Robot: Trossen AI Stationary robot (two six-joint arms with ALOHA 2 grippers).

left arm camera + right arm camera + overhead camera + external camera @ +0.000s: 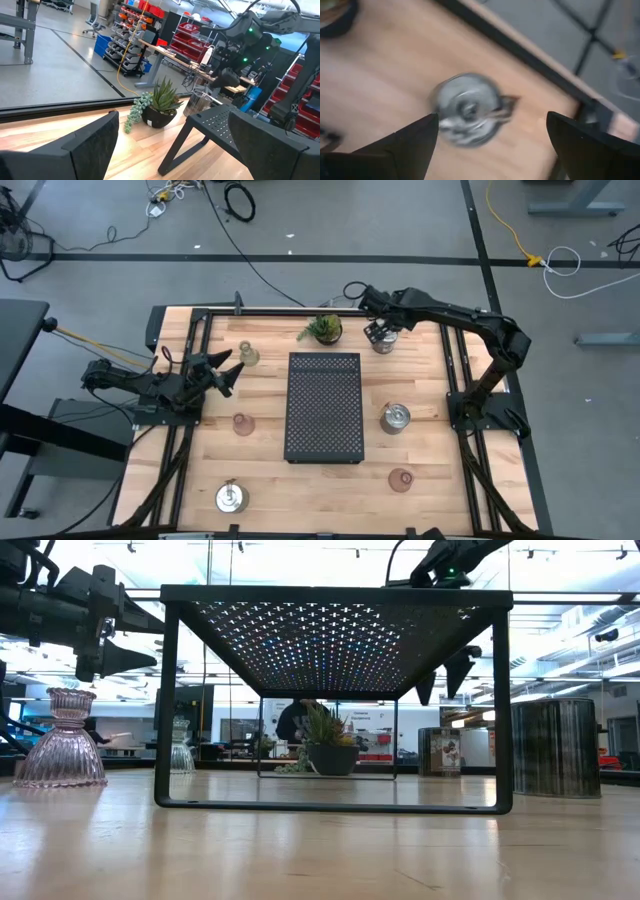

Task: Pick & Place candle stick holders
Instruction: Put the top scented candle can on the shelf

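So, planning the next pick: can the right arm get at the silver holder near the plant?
Probably yes. The right claw hangs open directly above that silver holder, with nothing between them; the potted plant stands clear to one side.

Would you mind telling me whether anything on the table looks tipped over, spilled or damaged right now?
Nothing stands out. The six candle stick holders stand apart around the black tray, none visibly toppled, and the potted plant is upright. The right gripper hangs open over the silver holder beside the plant; the left gripper waits, open.
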